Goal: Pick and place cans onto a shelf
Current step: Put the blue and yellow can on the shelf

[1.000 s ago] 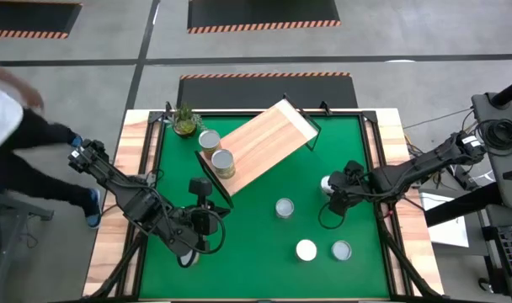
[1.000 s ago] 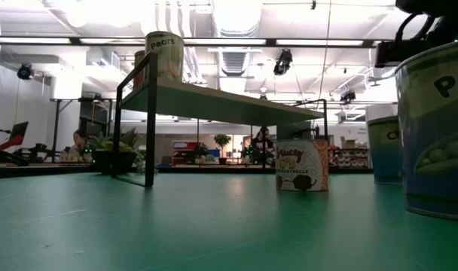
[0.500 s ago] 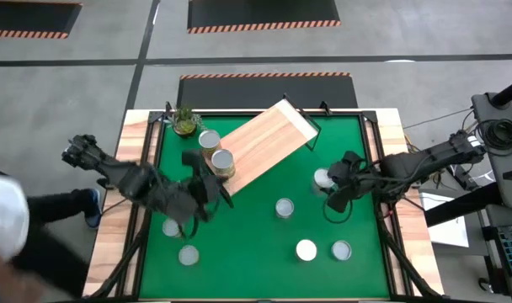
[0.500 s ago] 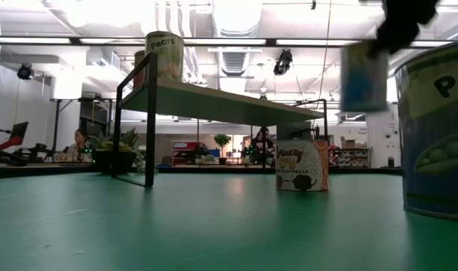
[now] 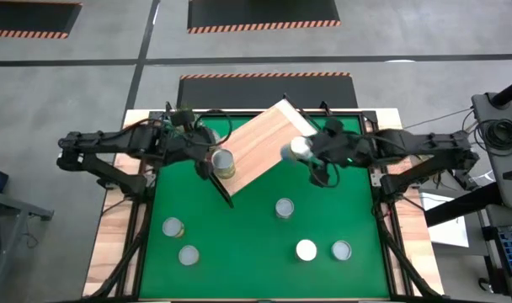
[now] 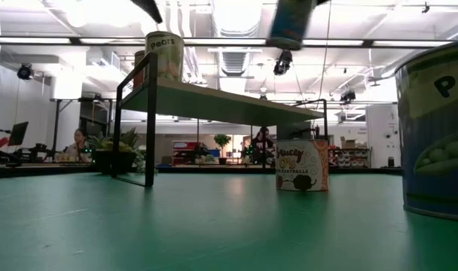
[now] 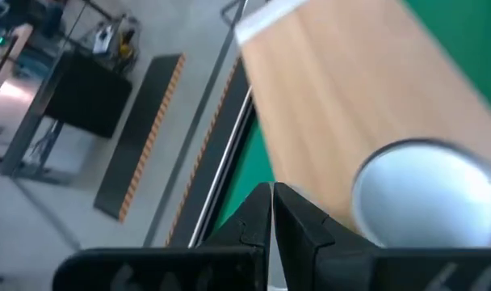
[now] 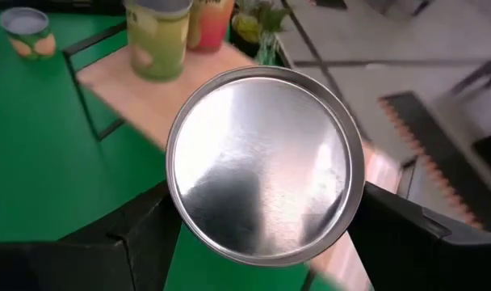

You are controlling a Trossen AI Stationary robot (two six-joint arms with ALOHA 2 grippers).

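Observation:
The shelf (image 5: 264, 145) stands slantwise at the far middle of the table. One can (image 5: 223, 162) stands on its left end; the right wrist view shows a second can (image 8: 210, 19) behind it. My left gripper (image 5: 205, 155) is shut and hovers just left of that can (image 7: 419, 192), touching nothing. My right gripper (image 5: 311, 154) holds a silver-topped can (image 5: 296, 150) over the shelf's right part. Several more cans stand on the green mat, such as the middle one (image 5: 284, 208). My right gripper pinches the can between its two fingers, one on each opposite side under the top rim (image 8: 178, 212). The fingers come from the table's right, slanting down. The can (image 6: 290, 22) is lifted clear, high above the shelf board and slightly tilted.
A small potted plant (image 5: 184, 119) stands at the far left corner beside the shelf. Two cans (image 5: 173, 226) (image 5: 189, 255) stand near left, two more (image 5: 306, 250) (image 5: 341, 250) near right. Bare mat (image 5: 239, 244) lies between them.
My right gripper has lifted the can off the mat at the right and carried it up and leftward over the shelf's right part. My left gripper, still shut, has swung from the near left of the table toward the far edge, over the shelf's left end.

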